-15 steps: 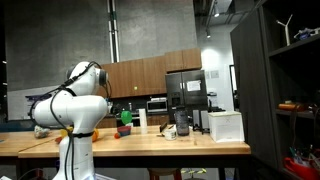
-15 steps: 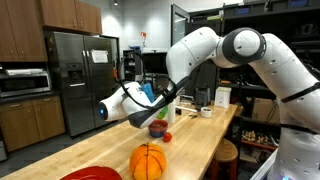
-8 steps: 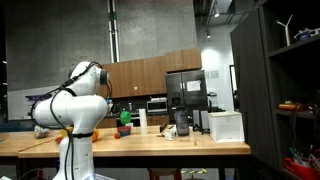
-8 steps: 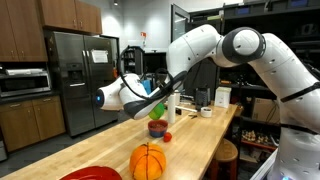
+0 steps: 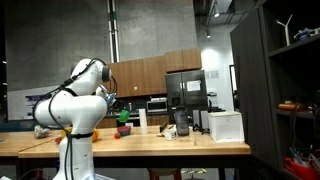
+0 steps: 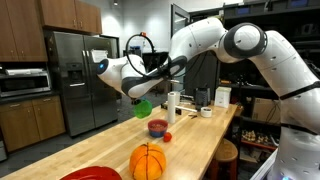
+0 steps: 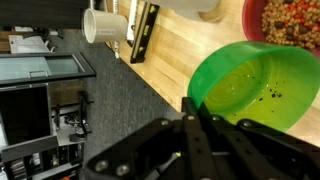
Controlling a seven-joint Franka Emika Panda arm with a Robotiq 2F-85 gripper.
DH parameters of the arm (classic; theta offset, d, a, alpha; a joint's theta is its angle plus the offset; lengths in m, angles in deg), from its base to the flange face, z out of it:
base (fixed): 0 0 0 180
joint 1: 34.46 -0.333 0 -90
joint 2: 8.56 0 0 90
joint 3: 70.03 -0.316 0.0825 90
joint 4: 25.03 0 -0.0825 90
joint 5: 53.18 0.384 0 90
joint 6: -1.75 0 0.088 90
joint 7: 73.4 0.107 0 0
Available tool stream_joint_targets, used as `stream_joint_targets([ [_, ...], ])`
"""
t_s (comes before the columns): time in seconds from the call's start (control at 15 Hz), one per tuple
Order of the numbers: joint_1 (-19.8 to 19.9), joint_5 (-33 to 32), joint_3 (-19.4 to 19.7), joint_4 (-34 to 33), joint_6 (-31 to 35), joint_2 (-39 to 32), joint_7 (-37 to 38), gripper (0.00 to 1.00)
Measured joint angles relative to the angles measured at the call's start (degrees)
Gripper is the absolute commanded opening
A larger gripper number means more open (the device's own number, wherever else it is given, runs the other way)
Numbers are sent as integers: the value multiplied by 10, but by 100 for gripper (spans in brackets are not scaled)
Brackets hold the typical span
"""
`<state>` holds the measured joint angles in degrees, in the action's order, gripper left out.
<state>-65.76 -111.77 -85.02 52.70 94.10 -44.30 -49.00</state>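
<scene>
1. The green bowl (image 6: 145, 107), all but empty in the wrist view, rides higher than a second ago, tilted in the air near the red bowl (image 6: 157, 128).
2. The hand (image 6: 139, 97) pinches its rim.
3. With the bowl well clear of the tabletop (image 6: 205, 132), the tipping looks finished.

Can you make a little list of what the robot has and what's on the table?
green bowl: in the air, nearly empty, a few dark specks inside
tool: shut on the green bowl's rim
red bowl: on the wooden table, full of mixed bits
orange ball: on the table, near the camera
</scene>
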Motion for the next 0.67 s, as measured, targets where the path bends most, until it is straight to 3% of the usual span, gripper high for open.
stream_joint_targets([
  [0.67, 103, 193, -56, 31, 267, 0, -15, 1],
])
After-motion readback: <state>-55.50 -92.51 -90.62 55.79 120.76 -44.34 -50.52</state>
